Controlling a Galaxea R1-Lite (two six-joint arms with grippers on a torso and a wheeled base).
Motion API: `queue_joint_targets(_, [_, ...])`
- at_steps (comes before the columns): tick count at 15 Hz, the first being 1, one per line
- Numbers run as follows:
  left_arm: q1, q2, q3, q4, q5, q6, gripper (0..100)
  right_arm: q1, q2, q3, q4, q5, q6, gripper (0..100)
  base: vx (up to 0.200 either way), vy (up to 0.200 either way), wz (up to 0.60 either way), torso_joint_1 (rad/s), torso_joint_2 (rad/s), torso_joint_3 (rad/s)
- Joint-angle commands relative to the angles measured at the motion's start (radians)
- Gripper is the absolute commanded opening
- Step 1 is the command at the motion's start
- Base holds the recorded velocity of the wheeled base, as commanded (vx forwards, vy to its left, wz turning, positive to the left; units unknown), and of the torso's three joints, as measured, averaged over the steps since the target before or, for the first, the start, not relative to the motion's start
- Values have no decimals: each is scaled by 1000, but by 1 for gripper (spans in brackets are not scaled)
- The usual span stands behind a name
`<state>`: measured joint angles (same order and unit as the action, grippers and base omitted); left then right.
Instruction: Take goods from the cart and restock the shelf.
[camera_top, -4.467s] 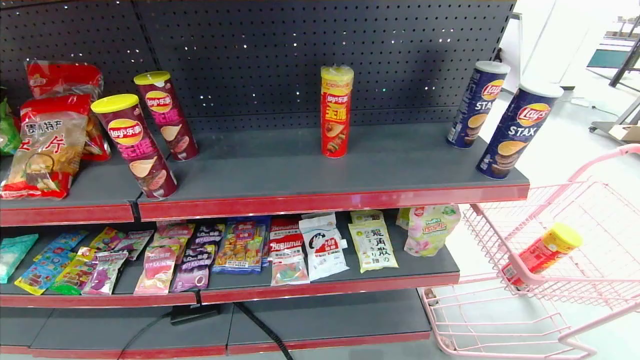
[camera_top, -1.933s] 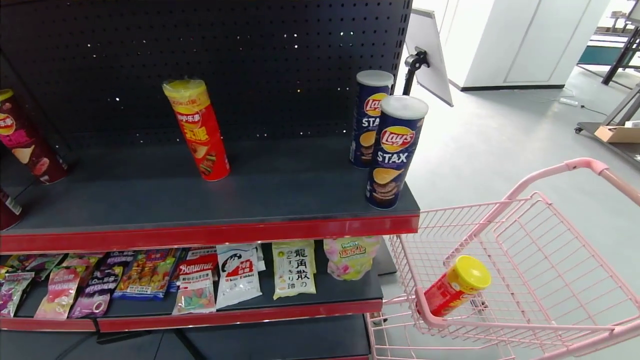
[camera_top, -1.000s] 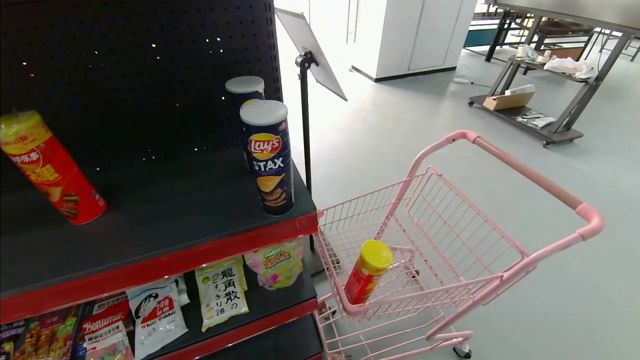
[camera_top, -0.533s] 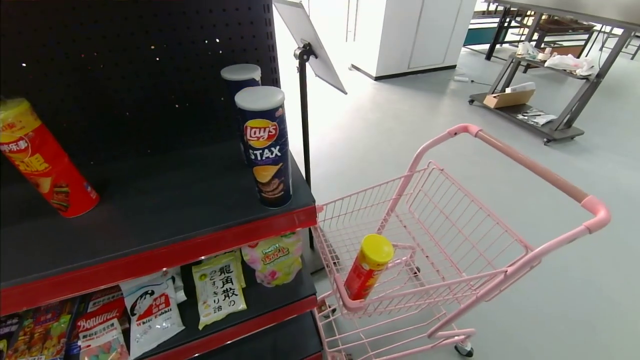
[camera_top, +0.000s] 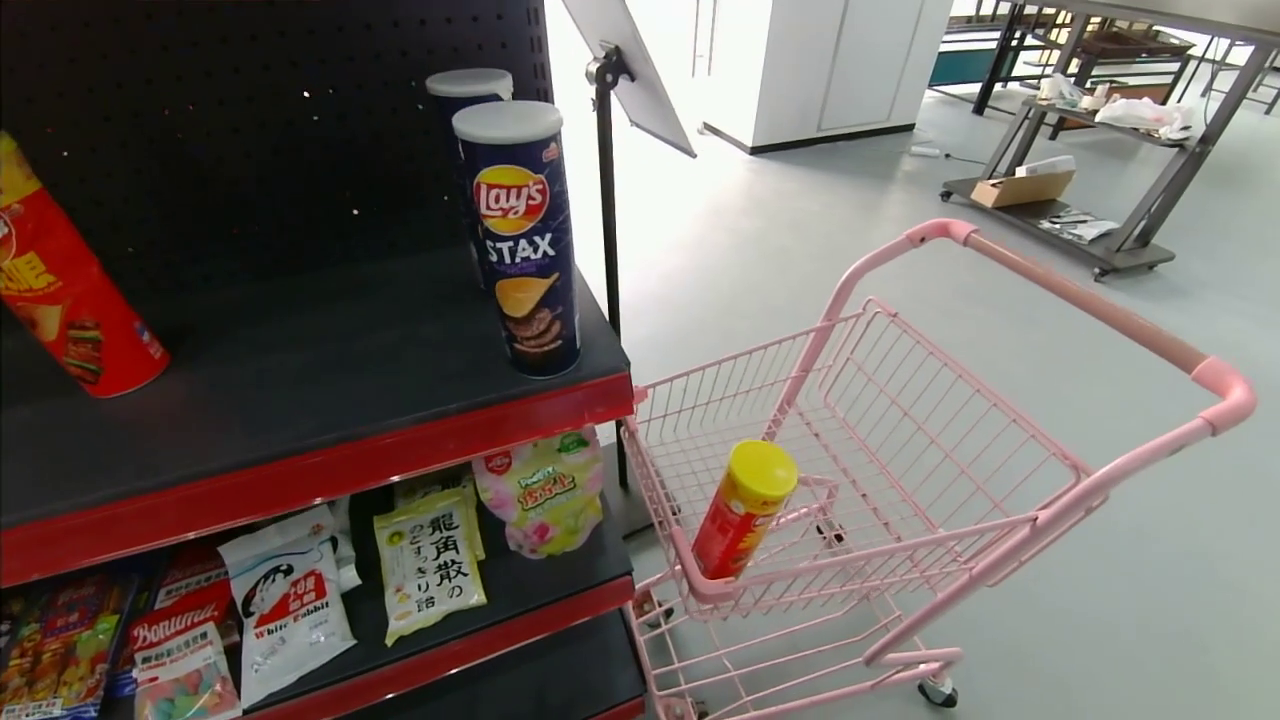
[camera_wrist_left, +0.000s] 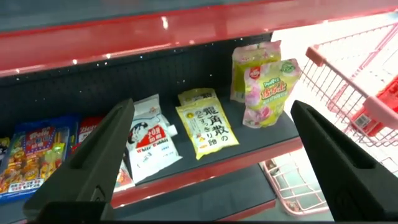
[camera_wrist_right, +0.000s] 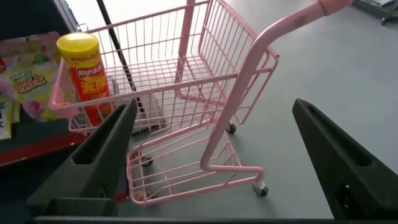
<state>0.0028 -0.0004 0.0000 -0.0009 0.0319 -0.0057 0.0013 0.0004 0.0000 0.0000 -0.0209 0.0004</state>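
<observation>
One red chip canister (camera_top: 743, 510) leans in the pink cart's (camera_top: 1090, 310) corner nearest the shelf (camera_top: 320, 440), lid up, graspable | left gripper (camera_wrist_left: 211, 155) jaws spread, empty, facing lower snack packets (camera_wrist_left: 208, 127) | right gripper (camera_wrist_right: 211, 162) jaws spread, empty, facing cart, likely the pickup arm.

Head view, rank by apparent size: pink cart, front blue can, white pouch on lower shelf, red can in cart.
1. pink cart
2. front blue can
3. white pouch
4. red can, base behind the cart's rim
The blue can looks nearer the camera; true sizes unsure.
</observation>
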Motion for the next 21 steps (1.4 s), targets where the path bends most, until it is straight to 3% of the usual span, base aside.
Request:
queue_joint_targets(1, [0, 0, 0, -1, 0, 0, 100, 0, 0, 0, 0, 1, 0, 100, 0, 0, 0, -183, 540, 344])
queue_joint_targets(13, [0, 0, 0, -1, 0, 0, 100, 0, 0, 0, 0, 1, 0, 100, 0, 0, 0, -139, 516, 366])
queue_joint_targets(18, [0, 0, 0, -1, 0, 0, 100, 2, 0, -5, -11, 9, -2, 100, 0, 0, 0, -17, 92, 70])
queue_joint_targets(20, [0, 0, 0, -1, 2, -2, 100, 34, 414, -420, -12, 55, 188, 100, 0, 0, 0, 0, 0, 0])
queue_joint_targets(21, [0, 0, 0, -1, 2, -2, 100, 60, 529, -506, -12, 94, 197, 100, 0, 0, 0, 0, 0, 0])
